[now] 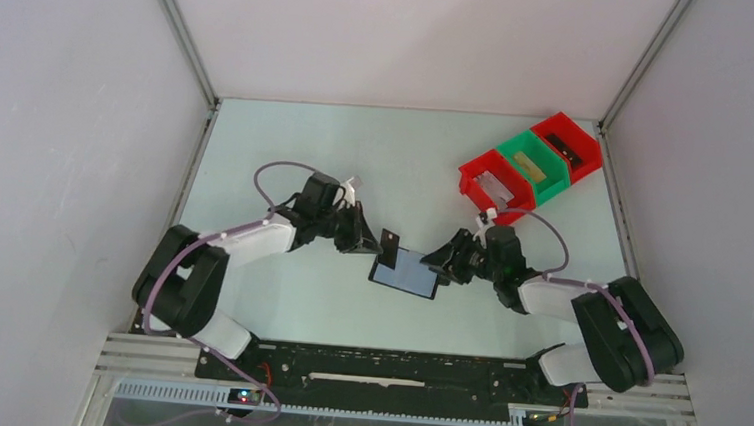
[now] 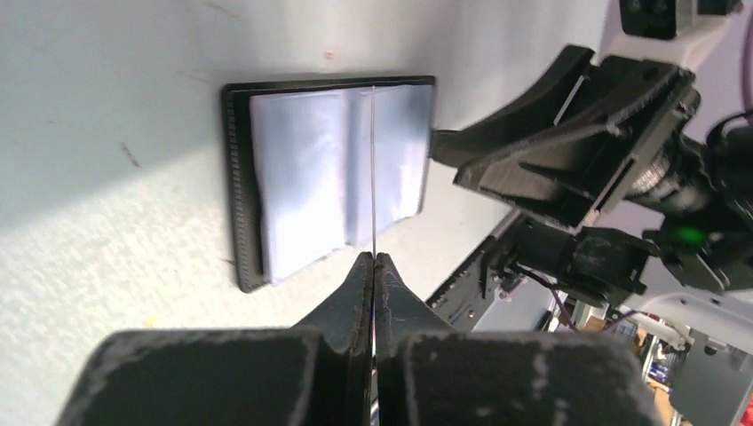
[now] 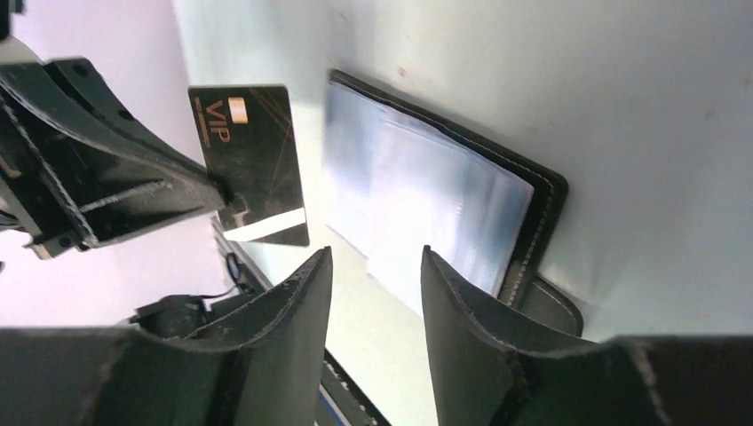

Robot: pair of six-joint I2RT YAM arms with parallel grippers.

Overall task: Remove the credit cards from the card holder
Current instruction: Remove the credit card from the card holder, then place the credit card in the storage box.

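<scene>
Card's (image 3: 251,160) gripped end hidden between left fingers (image 2: 351,293).

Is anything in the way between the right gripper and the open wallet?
Nothing visible does. The right gripper hangs open at the edge of the wallet. The black card, pinched in the left gripper, is held up off to one side.

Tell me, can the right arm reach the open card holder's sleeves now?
Probably yes. The right gripper hangs open at the edge of the card holder, and the left gripper holds the black VIP card raised at the opposite side, clear of its path.
</scene>
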